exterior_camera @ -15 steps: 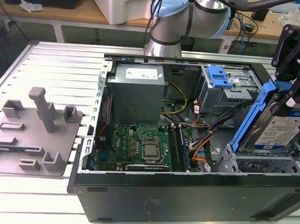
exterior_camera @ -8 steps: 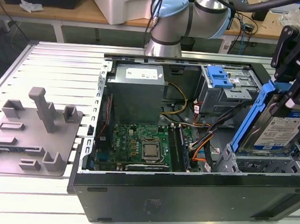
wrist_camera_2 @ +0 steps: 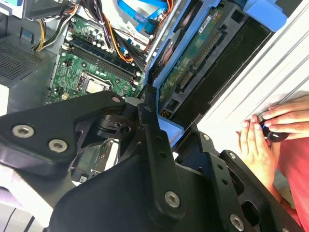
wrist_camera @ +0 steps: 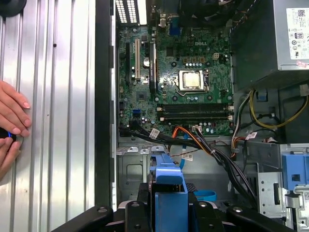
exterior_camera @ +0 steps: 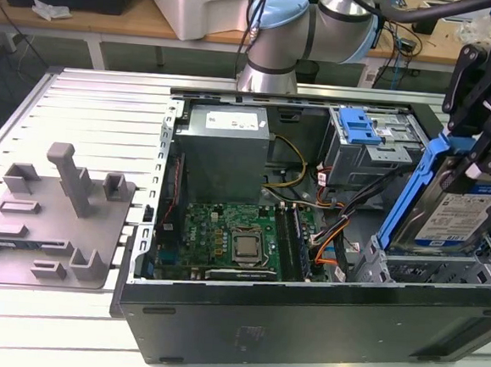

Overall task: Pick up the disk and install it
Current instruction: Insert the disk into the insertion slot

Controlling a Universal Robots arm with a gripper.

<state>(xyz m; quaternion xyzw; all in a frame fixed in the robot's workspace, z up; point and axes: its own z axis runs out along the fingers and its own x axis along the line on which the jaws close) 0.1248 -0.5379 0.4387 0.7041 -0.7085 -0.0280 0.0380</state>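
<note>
In the exterior view my black gripper (exterior_camera: 467, 154) is shut on the upper end of the disk (exterior_camera: 459, 222), a silver drive with a white-and-blue label and a blue bracket (exterior_camera: 411, 192). The disk stands steeply tilted, its lower end at the grey metal bay (exterior_camera: 426, 270) in the case's corner at the exterior view's right. In the second wrist view the disk's green circuit board (wrist_camera_2: 193, 63) faces the camera, with the gripper (wrist_camera_2: 159, 123) clamped on the blue bracket. In the first wrist view the blue bracket (wrist_camera: 169, 191) sits between the black fingers (wrist_camera: 140, 203).
The open computer case (exterior_camera: 302, 324) holds a motherboard (exterior_camera: 228, 237), a grey power supply (exterior_camera: 227, 144), a drive cage with a blue latch (exterior_camera: 365, 129) and loose cables (exterior_camera: 335, 233). A grey fixture (exterior_camera: 56, 211) lies at the exterior view's left. A person's hand (wrist_camera_2: 260, 140) rests on the ribbed table beside the case.
</note>
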